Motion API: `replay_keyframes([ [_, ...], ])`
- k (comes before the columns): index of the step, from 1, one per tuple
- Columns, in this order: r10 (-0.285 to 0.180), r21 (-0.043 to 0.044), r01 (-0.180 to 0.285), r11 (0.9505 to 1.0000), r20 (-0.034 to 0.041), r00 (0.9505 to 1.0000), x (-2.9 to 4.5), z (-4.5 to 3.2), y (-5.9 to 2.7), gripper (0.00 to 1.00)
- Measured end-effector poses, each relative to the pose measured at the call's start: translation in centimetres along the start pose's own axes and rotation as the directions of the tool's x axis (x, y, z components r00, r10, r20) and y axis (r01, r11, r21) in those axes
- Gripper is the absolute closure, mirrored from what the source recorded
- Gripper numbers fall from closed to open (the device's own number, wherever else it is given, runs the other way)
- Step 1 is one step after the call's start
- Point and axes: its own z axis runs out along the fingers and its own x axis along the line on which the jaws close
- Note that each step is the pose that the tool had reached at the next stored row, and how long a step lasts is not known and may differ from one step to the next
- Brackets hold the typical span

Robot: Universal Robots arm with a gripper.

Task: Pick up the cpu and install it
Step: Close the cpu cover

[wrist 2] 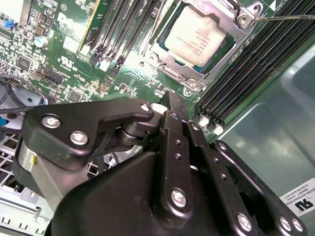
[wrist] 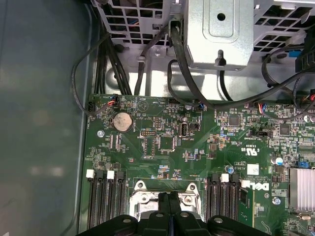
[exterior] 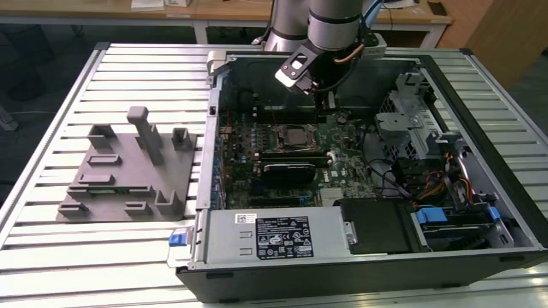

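One cpu (wrist 2: 197, 37): seated silvery side up in the metal-framed socket (wrist 2: 174, 76); in the exterior view, at 7 o'clock from my gripper (exterior: 328, 104).
One gripper: my two fingers (wrist: 163, 209) are pressed together on nothing, above the motherboard (wrist: 197, 142).
Two memory-slot banks (wrist: 106, 201): flanking the socket.
One grey fixture (exterior: 128, 173): at 9 o'clock of the computer case (exterior: 360, 269).

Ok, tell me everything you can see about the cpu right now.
The cpu is a small flat square chip with a silvery-white matte metal top. It lies flat in the metal-framed socket on the green motherboard, between rows of black memory slots. The frame borders its edges. The pincer hangs over the board beside it, not touching it.
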Motion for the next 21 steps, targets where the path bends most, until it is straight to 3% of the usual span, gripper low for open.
replay_keyframes([
  [21,-0.020,-0.0004,0.020,0.9998,-0.0015,0.9998,0.00,0.00,0.00,0.89],
])
